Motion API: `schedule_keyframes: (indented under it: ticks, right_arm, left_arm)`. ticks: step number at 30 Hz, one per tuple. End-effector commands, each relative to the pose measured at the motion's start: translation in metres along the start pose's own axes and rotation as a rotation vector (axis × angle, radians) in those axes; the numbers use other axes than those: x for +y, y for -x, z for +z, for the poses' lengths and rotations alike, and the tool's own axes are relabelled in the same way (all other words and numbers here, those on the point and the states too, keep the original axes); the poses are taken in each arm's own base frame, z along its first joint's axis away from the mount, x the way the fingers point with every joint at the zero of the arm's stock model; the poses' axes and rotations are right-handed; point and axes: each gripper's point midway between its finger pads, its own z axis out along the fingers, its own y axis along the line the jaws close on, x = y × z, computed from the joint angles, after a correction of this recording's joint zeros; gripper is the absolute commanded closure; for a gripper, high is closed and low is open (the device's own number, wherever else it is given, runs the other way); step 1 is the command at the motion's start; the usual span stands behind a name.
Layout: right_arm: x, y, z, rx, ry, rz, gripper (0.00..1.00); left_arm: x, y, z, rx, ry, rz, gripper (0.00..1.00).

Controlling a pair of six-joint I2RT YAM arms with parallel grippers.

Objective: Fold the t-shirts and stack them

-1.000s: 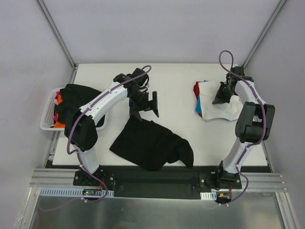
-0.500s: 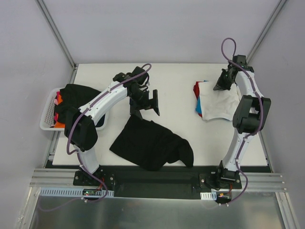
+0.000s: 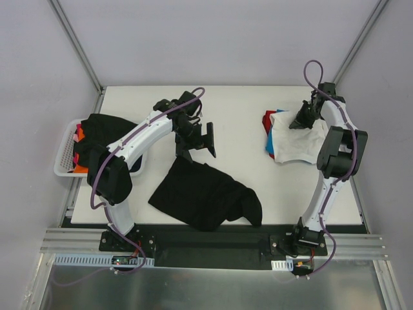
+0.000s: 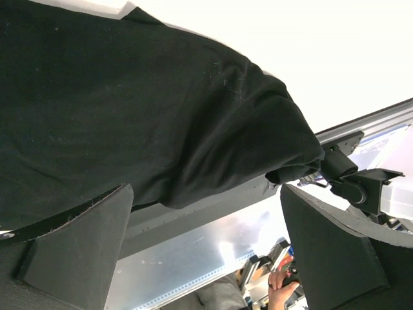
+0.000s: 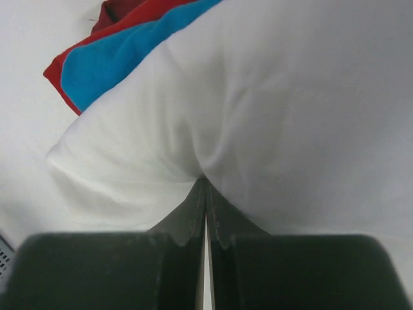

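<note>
White t-shirt [image 3: 293,145], pinched by right fingers [image 5: 184,223], hardly moved

The left arm [image 3: 139,139] rises from its base and bends inward over the table. Its wrist is turned so the left gripper [image 3: 195,147] looks back toward the near edge, with its fingers [image 4: 77,239] spread wide apart. The right arm [image 3: 335,155] stands tall and folds sharply at the elbow, its forearm reaching to the far right. The right gripper [image 5: 205,194] is closed tight, fingertips together — apparently nipping a fold of the white t-shirt [image 5: 290,116].
</note>
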Motion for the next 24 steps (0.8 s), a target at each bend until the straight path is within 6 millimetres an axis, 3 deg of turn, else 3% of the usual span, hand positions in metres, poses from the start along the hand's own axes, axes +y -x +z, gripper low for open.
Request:
schedule_keyframes:
  ticks: [1, 7, 13, 24]
  right_arm:
    - [-0.044, 0.002, -0.022, -0.015, -0.095, 0.102, 0.99]
    - [-0.072, 0.013, -0.041, -0.052, -0.12, 0.177, 0.99]
    - [-0.087, 0.015, -0.048, -0.06, -0.129, 0.214, 0.99]
    - [-0.089, 0.015, -0.045, -0.054, -0.128, 0.209, 0.99]
  left_arm:
    - [-0.011, -0.002, -0.012, -0.021, -0.022, 0.005, 0.01]
    - [-0.015, -0.003, -0.008, -0.008, -0.026, 0.009, 0.01]
    - [-0.019, -0.001, -0.006, -0.003, -0.032, 0.019, 0.01]
    - [-0.018, -0.002, -0.005, 0.0, -0.031, 0.03, 0.01]
